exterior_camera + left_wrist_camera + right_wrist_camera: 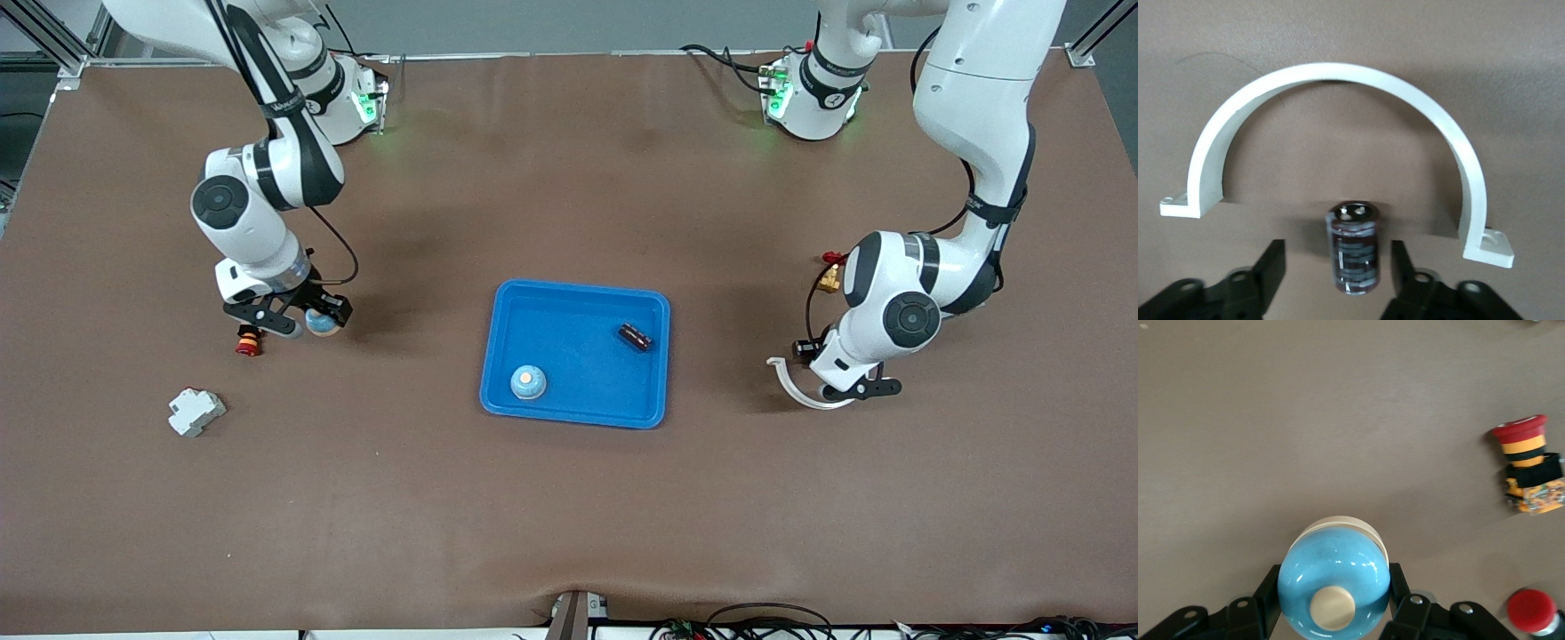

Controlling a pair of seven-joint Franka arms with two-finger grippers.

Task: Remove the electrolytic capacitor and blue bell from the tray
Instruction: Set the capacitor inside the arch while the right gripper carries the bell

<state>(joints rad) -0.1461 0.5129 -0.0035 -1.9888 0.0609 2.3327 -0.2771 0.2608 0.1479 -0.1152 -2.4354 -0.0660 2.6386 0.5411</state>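
Blue tray [578, 298] at the table's [569, 533] middle holds a blue bell [528, 382] and an electrolytic capacitor [635, 337]. Right gripper [1335, 587], toward the right arm's end, clamps another blue bell [1335, 567] low over the table, apparently to set it down. Left gripper [1338, 260], jaws parted, straddles a second capacitor [1353, 233] beside a white pipe clamp [1338, 73], seemingly releasing it.

Blue tray [578, 298] holds a domed blue bell [528, 382] upright and a dark capacitor [635, 337], apparently lying on its side.

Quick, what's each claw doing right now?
Left gripper: open, capacitor loose between its fingers.
Right gripper: shut on the blue bell.
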